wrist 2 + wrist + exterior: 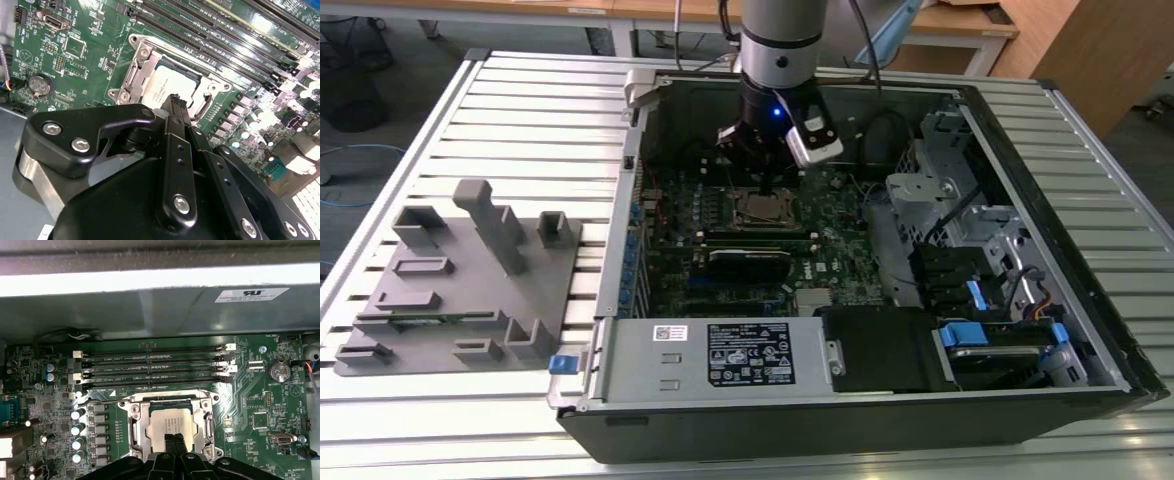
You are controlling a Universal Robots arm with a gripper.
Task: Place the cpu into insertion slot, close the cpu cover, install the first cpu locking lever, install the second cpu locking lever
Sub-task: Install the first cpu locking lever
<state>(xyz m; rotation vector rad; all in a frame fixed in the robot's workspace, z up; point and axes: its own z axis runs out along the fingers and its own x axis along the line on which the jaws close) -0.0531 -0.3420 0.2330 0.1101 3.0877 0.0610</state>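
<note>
Currently the cpu [167,422], dull metal top upward, is seated in the insertion slot [170,404] on the green motherboard [260,390]. The cpu cover [134,427] is laid flat around it, the chip framed by its window. The gripper [175,438] is poised directly over the cpu, fingers pressed together, nothing pinched. Contact cannot be judged. Long memory slots [155,367] are ranged just beside the socket. The open computer case [854,425] is set on a slatted table [520,120].

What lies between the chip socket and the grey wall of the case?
Long black memory slots lie there, side by side on the green board, between the socket and the wall. The first wrist view shows this.
</note>
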